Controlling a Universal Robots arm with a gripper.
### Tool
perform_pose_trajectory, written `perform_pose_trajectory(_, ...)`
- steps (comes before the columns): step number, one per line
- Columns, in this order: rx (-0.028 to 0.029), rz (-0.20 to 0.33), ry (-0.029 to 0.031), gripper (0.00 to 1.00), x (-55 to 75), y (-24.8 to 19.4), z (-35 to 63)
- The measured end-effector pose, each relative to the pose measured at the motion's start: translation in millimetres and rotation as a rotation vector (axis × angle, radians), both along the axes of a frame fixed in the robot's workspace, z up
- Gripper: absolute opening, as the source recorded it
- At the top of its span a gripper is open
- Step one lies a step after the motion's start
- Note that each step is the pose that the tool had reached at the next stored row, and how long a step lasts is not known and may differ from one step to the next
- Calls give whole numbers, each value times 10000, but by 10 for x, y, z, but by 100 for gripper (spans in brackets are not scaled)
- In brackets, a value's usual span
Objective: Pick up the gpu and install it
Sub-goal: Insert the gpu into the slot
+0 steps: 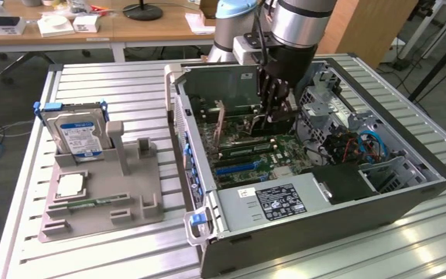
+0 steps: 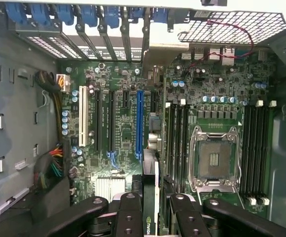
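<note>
One computer case (image 1: pixel 409 195) lies on its side with its panel off, filling the half of the desk (image 1: pixel 114 87) towards the exterior view's right edge. The tool (image 2: pixel 154 196) reaches down into it, its fingers (image 2: pixel 128 212) drawn in narrow on both faces of the gpu (image 2: pixel 148 223), which hangs edge-on over the motherboard (image 2: pixel 125 138). The card sits in line between the long blue slot (image 2: pixel 139 123) and the nearer bank of memory slots (image 2: pixel 175 138); whether its lower edge touches the board cannot be told. Crowding that spot are a white slot (image 2: pixel 82 116), the processor socket (image 2: pixel 214 158), and, near the case's front end, the labelled power supply (image 1: pixel 281 200) and a tangle of blue and red cables (image 1: pixel 370 145). Near the desk's opposite edge a grey holder (image 1: pixel 141 206) carries a hard drive (image 1: pixel 76 131) upright in its back slot, a square chip (image 1: pixel 69 185) lying flat, and a green memory stick (image 1: pixel 91 202) in front of it.
</note>
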State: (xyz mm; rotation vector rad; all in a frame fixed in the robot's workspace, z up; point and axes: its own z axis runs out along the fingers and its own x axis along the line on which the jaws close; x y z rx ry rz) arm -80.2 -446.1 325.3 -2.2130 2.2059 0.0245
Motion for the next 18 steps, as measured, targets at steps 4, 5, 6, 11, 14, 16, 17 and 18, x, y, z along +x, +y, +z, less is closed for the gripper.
perform_pose_trajectory(4, 0, 2, 0, 26, -8, 0, -52)
perform_pose_trajectory(5, -1, 3, 0, 26, -10, 0, -66)
perform_pose_trajectory(6, -1, 4, 0, 26, -11, 0, -78)
perform_pose_trajectory(11, 0, 5, -1, 26, -18, 0, -137)
perform_pose_trajectory(14, -4, 7, 0, 26, -20, 0, -166)
perform_pose_trajectory(16, -7, 7, 1, 26, -21, 0, -170)
perform_pose_trajectory(17, -7, 7, 1, 26, -21, 0, -170)
perform_pose_trajectory(18, -6, 6, 0, 26, -21, -1, -170)
